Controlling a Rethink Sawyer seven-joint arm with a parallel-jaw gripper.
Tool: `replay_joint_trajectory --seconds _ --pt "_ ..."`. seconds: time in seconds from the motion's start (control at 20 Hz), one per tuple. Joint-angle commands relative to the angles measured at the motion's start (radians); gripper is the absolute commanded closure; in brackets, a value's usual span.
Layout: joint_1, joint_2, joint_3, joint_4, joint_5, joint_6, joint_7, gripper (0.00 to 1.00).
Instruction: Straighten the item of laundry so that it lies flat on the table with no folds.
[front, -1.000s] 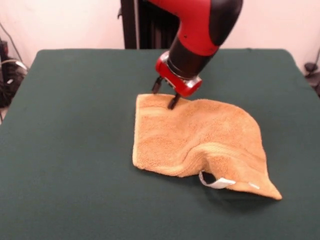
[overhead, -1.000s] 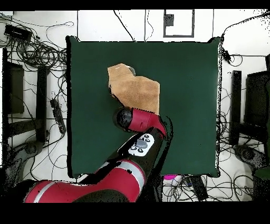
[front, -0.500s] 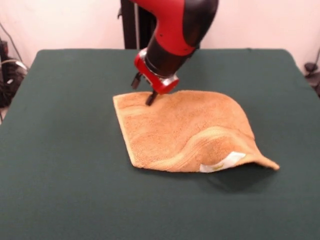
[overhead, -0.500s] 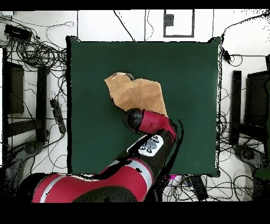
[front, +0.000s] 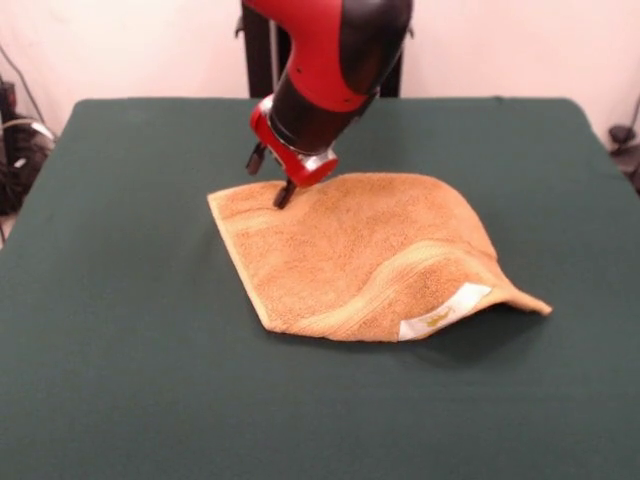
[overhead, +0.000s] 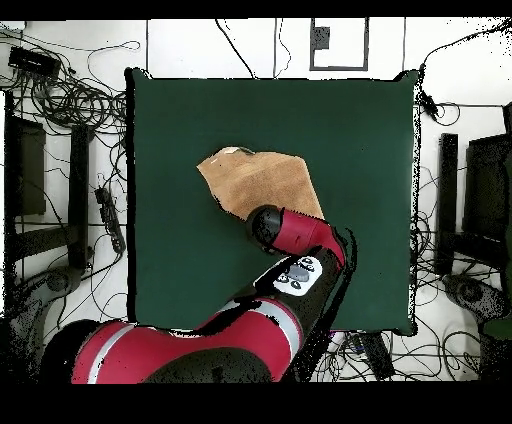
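Starting at the left of the front view: bare green table, nothing lying on it out here, and cables trail off its 9 o'clock edge, well apart from the action. Moving in, the gripper is down at the towel's far-left edge, around 11 o'clock from the cloth's middle. One dark finger digs into the terry, the other sits just outside the hem, so the jaws are wide open at that edge of the towel. That position makes sense: press a far corner down and the cloth can be dragged taut across the felt.

The towel itself sits near the table's centre, mostly spread, but not flat yet. Toward 4 o'clock a border band rolls over in a ridge, the white care tag faces up beside it, and the pointed corner at 3 o'clock lifts off the surface with shadow under it. That fold is my pick for what remains.

From overhead, the red arm covers the towel's 5 o'clock side, hiding the gripper. Nothing else on the table blocks a pull.
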Motion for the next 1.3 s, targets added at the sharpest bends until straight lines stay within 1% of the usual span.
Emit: replay_joint_trajectory --seconds 0.05,0.5,1.0,1.3 --pt "-0.034 0.060 0.052 0.046 -0.063 -0.043 0.089 0.00" --pt "-0.043 0.052 0.006 0.058 -0.114 -0.082 0.093 0.00" --pt "-0.084 0.054 0.013 0.057 -0.163 -0.124 0.094 0.00" --pt "-0.115 0.060 0.034 0.044 -0.185 -0.141 0.086 0.00"
